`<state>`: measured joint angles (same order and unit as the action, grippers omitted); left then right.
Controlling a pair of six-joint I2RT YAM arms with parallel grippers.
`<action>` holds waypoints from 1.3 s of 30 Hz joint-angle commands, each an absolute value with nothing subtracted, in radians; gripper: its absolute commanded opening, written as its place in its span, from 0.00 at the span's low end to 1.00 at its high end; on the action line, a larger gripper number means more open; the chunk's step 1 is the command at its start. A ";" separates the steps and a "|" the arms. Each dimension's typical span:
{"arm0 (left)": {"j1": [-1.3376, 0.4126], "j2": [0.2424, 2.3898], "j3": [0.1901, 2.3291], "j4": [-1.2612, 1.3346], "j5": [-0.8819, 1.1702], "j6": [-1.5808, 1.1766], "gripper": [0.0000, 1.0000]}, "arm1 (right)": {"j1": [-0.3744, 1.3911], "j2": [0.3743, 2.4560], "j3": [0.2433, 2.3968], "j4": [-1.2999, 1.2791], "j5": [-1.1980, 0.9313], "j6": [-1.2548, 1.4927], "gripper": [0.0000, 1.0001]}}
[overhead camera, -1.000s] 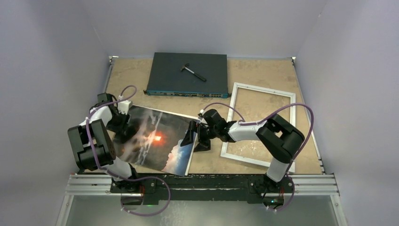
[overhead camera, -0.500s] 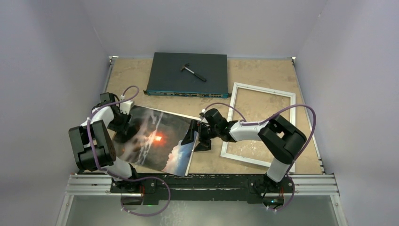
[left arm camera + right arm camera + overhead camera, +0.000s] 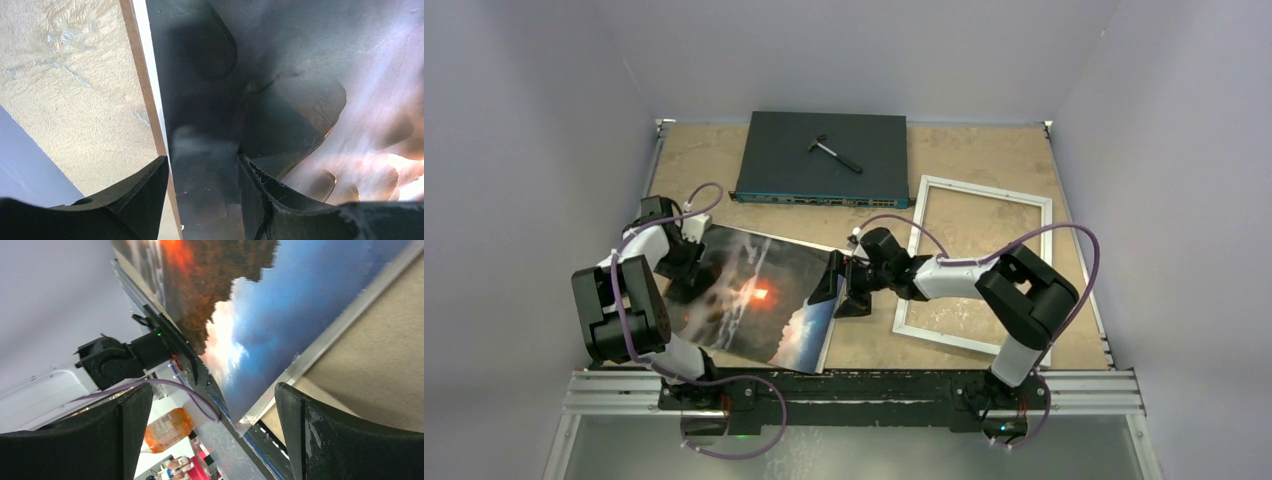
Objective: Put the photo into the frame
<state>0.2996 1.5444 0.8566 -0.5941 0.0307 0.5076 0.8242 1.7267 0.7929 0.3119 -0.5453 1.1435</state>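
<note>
On the surface (image 3: 704, 160), the photo (image 3: 744, 300) is straddled by the left fingers (image 3: 140, 200); it is not clamped. The right fingers (image 3: 340, 440) are spread. Dragged, it could be snagged on the frame (image 3: 984, 189).

photo (image 3: 759, 295): dark cloudy, orange-red glow, blue-white edge | frame (image 3: 984, 189): white border | tabletop (image 3: 704, 160): mottled tan | switch box (image 3: 824, 150): dark grey-blue (teal front strip) | cables (image 3: 165, 383): purple
</note>
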 commanded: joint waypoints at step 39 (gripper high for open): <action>0.224 1.585 0.871 -0.635 0.132 0.456 0.42 | 0.730 1.575 0.638 0.681 -0.560 1.112 0.60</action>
